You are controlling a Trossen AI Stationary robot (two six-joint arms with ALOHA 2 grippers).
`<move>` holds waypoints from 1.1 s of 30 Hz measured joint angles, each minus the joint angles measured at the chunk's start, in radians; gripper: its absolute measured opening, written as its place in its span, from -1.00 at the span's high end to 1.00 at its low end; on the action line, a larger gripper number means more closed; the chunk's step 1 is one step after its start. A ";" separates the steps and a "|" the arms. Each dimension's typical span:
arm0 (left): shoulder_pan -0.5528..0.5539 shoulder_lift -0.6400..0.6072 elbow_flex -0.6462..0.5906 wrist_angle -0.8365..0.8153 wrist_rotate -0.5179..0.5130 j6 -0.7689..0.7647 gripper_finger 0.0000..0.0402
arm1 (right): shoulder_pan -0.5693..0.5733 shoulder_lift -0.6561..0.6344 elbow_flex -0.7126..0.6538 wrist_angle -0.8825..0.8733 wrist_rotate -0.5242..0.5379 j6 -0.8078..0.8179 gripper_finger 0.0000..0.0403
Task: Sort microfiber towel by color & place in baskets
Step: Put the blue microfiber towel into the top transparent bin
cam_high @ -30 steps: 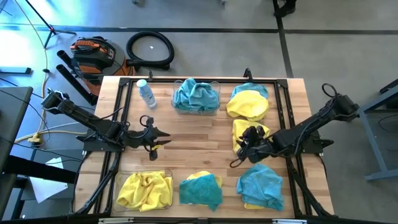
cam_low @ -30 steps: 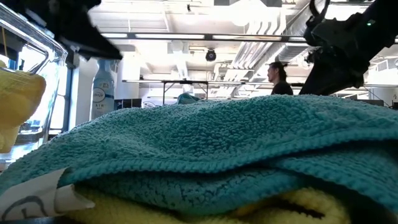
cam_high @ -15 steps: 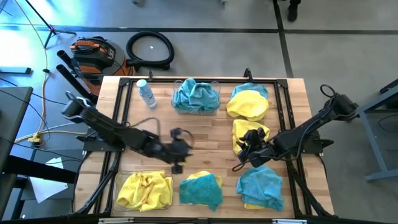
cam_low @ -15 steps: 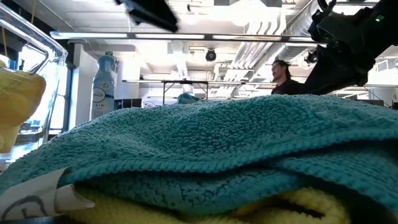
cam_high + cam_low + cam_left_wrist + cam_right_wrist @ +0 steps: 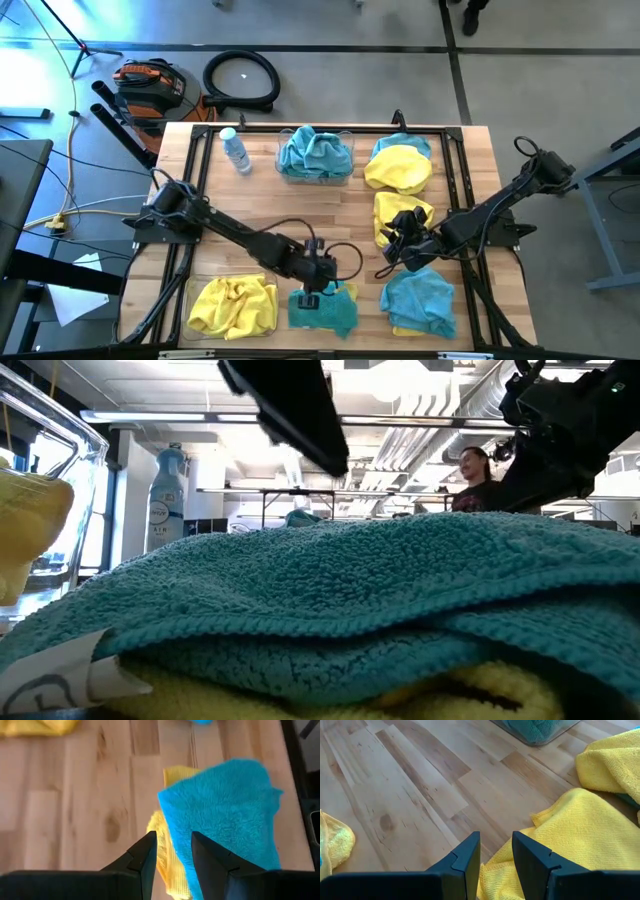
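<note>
My left gripper (image 5: 174, 837) hangs open just above a teal microfiber towel (image 5: 225, 815) that lies on a yellow one (image 5: 167, 847) at the table's near middle (image 5: 322, 305). It touches neither, and the fingers point down at the teal towel's edge. My right gripper (image 5: 496, 837) is open over the edge of a yellow towel (image 5: 570, 840) at mid-right (image 5: 400, 212), holding nothing. One clear basket (image 5: 345, 172) at the far middle holds teal towels. A second basket (image 5: 190, 290) at the near left holds yellow ones.
A yellow-on-teal towel pile (image 5: 398, 165) lies far right and a teal-on-yellow pile (image 5: 420, 300) near right. A spray bottle (image 5: 235, 150) of air freshener stands far left. Bare wood (image 5: 300, 215) lies in the middle. In the low view a person (image 5: 478, 475) stands in the room behind the table.
My left gripper has swept from the table's left-middle toward the right and the near edge, tipping further downward, and now hangs over the near-middle teal towel. Its fingers have kept the same gap. No towel has moved.
</note>
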 joint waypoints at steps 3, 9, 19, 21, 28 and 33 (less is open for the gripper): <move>-0.004 0.035 0.002 0.001 0.037 -0.047 0.45 | 0.000 0.000 0.000 0.000 0.000 0.000 0.46; -0.038 0.102 0.003 0.000 0.048 -0.119 0.45 | 0.000 0.000 0.000 0.004 0.000 0.000 0.46; -0.066 0.136 0.003 0.005 0.052 -0.097 0.82 | 0.000 0.000 0.000 0.010 0.000 0.001 0.46; -0.067 0.113 0.002 0.007 0.044 -0.063 0.95 | 0.000 0.000 0.000 0.010 0.000 0.000 0.46; -0.056 -0.008 0.003 -0.018 -0.039 0.023 0.99 | -0.001 0.000 0.001 0.004 0.000 -0.001 0.46; -0.040 -0.128 0.003 -0.039 -0.140 0.077 1.00 | -0.001 0.000 0.001 0.003 0.000 -0.001 0.46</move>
